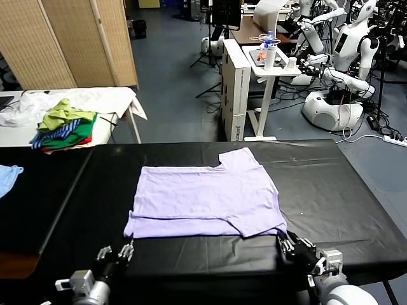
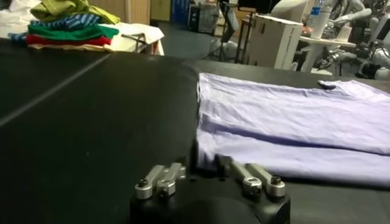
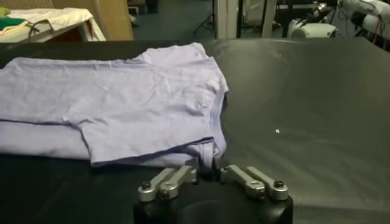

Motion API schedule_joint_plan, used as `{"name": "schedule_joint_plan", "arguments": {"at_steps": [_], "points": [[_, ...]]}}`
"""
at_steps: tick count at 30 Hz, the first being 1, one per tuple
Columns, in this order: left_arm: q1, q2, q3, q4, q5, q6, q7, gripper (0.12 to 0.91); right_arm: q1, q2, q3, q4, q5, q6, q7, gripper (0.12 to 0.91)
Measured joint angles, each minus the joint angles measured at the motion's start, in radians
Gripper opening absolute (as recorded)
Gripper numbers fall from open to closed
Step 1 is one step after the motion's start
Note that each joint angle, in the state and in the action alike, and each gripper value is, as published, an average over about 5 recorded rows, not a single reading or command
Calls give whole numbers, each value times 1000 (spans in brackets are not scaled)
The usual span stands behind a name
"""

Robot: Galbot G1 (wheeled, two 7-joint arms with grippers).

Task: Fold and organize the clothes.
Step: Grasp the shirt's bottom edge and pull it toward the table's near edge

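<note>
The light lavender T-shirt [image 1: 206, 200] lies flat on the black table [image 1: 331, 190], with its near part doubled over. My left gripper [image 1: 124, 251] is at the shirt's near left corner. In the left wrist view that corner [image 2: 206, 153] runs down between the fingertips of the left gripper [image 2: 207, 165], which is shut on it. My right gripper [image 1: 287, 244] is at the near right corner. In the right wrist view the bunched corner [image 3: 207, 149] sits between the fingertips of the right gripper [image 3: 209, 170], which is shut on it. The shirt's print is hidden.
A pile of green, striped and red clothes [image 1: 67, 127] lies on a white table at the back left. A light blue garment [image 1: 7, 178] lies at the left edge. A white cabinet [image 1: 236, 86], a stand and other robots [image 1: 343, 70] stand beyond the table.
</note>
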Motion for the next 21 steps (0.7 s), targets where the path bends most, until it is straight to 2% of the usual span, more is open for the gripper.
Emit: {"name": "schedule_joint_plan", "arguments": {"at_steps": [15,18,20,21], "points": [[151,1,-58,-89,23,17,-10,144,-92,-10,2,93,-12,-85,10,147],[169,-4,-62,-101,25,28,-19,150,-109,-11,8,108,-19,-107,8,243],[179,-9,-65,-109,25,35,-28,181,-122,-13,16,122,-21,-125,12,382],[184,-12,-66,-113,26,38,-32,225,-129,-15,20,130,-20,-134,16,439]]}}
